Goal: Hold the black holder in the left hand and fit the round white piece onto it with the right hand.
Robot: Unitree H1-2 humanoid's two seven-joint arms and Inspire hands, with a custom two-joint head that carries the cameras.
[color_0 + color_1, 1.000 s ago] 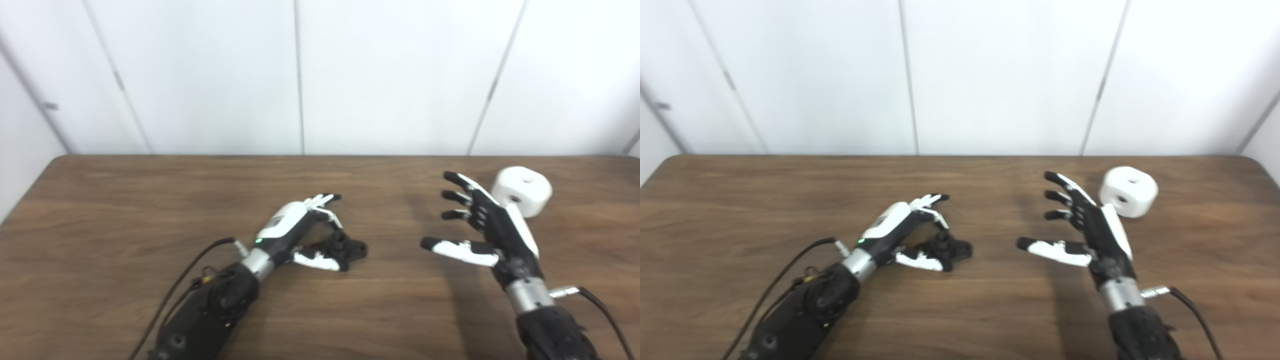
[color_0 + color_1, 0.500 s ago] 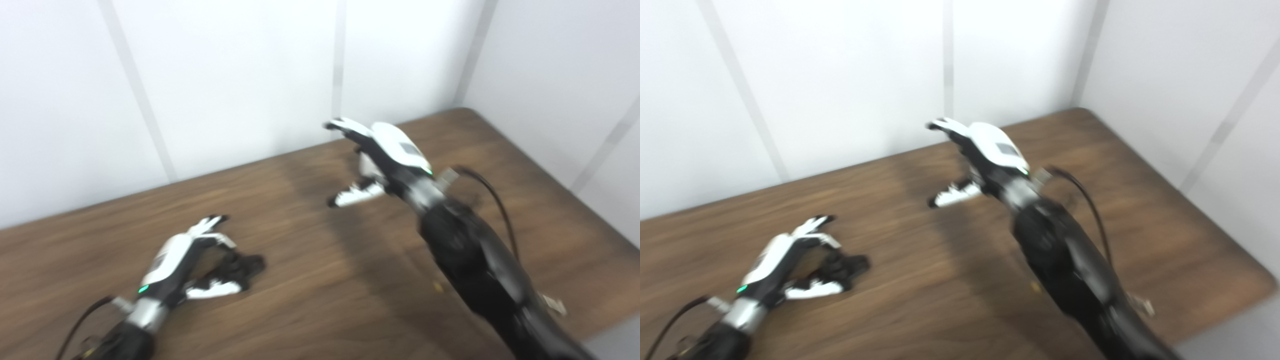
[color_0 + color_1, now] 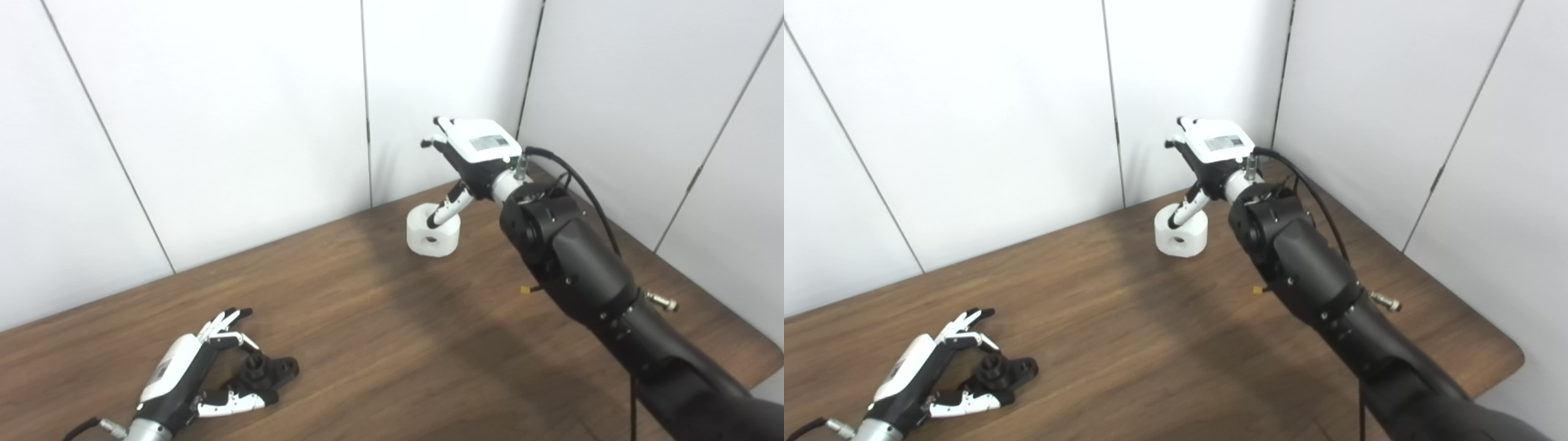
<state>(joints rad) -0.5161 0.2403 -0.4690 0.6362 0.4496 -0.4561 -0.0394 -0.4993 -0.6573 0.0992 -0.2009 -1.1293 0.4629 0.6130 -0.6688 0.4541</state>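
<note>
The black holder (image 3: 271, 371) lies on the wooden table (image 3: 380, 343) at the near left. My left hand (image 3: 182, 381) rests beside it, fingers arched over it and thumb along its near side, holding it. The round white piece (image 3: 433, 236), with a hole in its side, stands at the far side near the wall corner. My right hand (image 3: 476, 153) hovers above and just right of it, palm down and fingers spread. Its thumb hangs down over the piece's top edge. The hand holds nothing. The same scene shows in the right eye view, with the holder (image 3: 1006, 370) and white piece (image 3: 1182, 236).
White wall panels close the table's far side and right side. The table's right edge and rounded near right corner (image 3: 1507, 355) are in view. My right forearm (image 3: 569, 269) and its cable stretch across the table's right part.
The camera has swung right and up, so the whole picture shifted. My right hand reached out from beside the white piece to above it, palm down. My left hand stays by the holder.
</note>
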